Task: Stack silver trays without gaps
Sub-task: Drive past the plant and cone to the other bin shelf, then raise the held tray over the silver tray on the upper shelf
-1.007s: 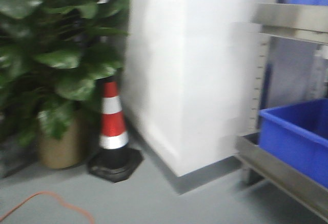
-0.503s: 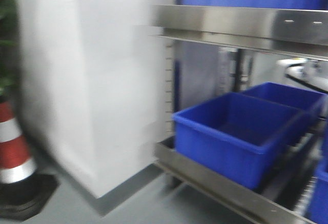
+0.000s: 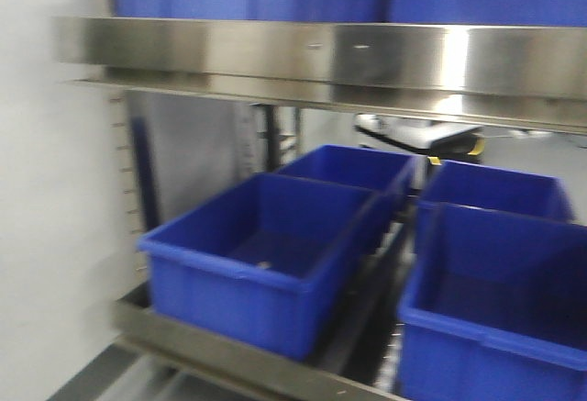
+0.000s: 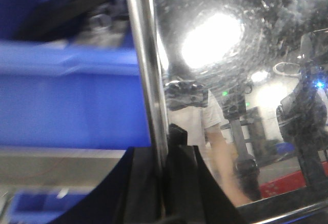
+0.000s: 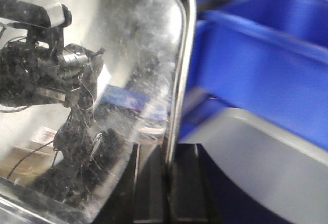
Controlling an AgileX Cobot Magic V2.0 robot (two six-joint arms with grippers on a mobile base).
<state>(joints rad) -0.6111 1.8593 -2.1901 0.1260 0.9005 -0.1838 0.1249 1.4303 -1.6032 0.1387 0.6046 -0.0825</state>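
From left pincer (image 4: 162,157), silver tray (image 4: 230,80) rim runs forward.

a white wall (image 3: 46,236) at 9 o'clock; a steel rail (image 3: 275,52) spans 12 o'clock; blue bins (image 3: 266,263) on a lower shelf (image 3: 211,350) at 6 o'clock.

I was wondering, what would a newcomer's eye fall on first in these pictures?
The blue bins on the lower shelf dominate the front view, under a broad steel rail. In each wrist view a mirror-bright silver tray fills about half the frame, its rim clamped in the left pincer and the right pincer; whether it is one tray I cannot tell.
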